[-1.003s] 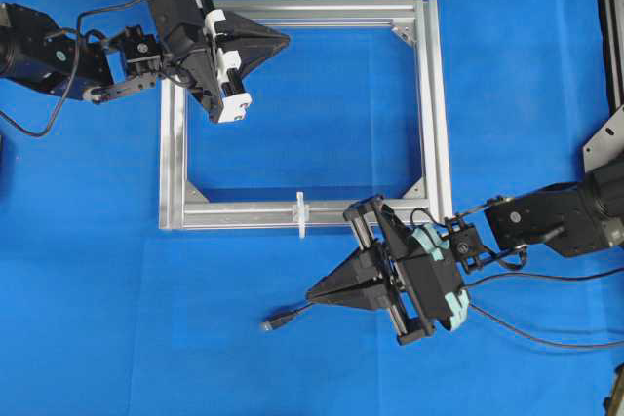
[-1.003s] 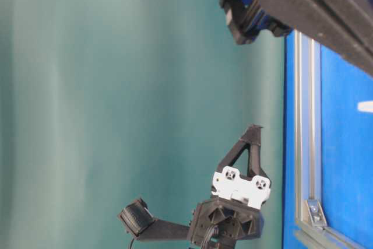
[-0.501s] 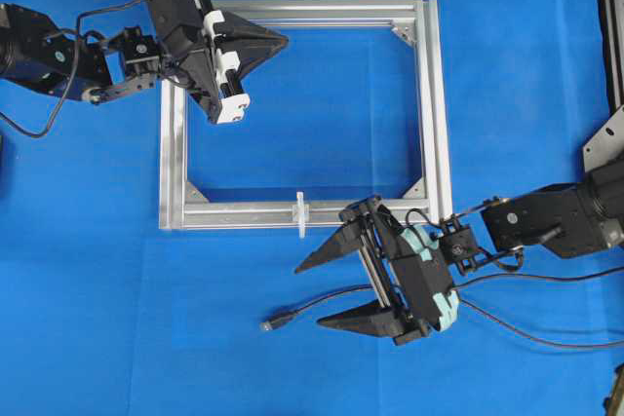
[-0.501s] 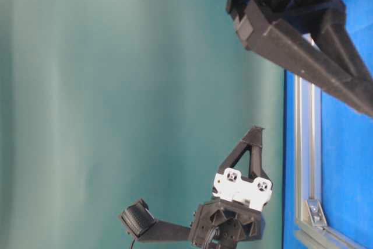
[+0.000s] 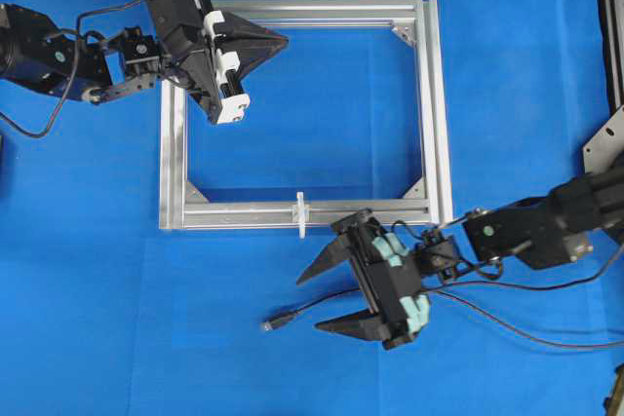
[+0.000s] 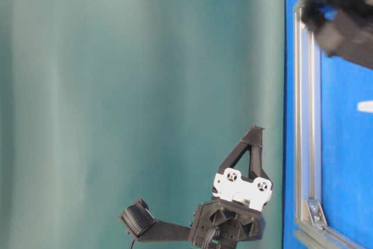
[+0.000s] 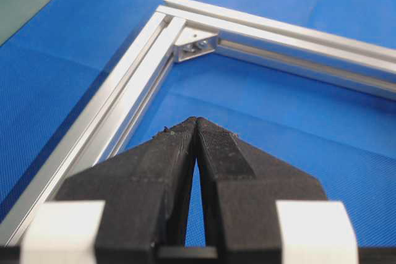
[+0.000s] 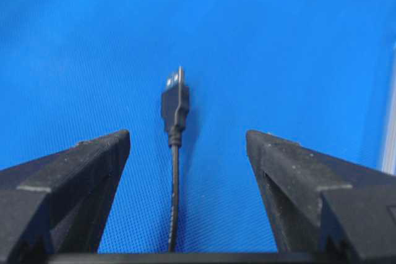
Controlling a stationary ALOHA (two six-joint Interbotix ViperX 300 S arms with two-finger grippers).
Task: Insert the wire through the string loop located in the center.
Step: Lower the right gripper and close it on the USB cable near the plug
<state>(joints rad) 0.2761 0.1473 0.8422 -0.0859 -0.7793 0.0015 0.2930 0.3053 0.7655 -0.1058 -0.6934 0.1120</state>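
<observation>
- Right gripper (image 5: 325,297): jaws had sprung apart, straddling the wire (image 8: 174,125); pickup pending.
- Left gripper (image 7: 196,122): closed, empty.
- String loop (image 5: 301,214): unthreaded.

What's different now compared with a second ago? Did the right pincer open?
Yes. The right pincer went from shut to wide open and shifted slightly left, now straddling the wire without gripping it. The wire lies on the blue mat much as before. The left pincer, the aluminium frame and the string loop stayed put.
</observation>
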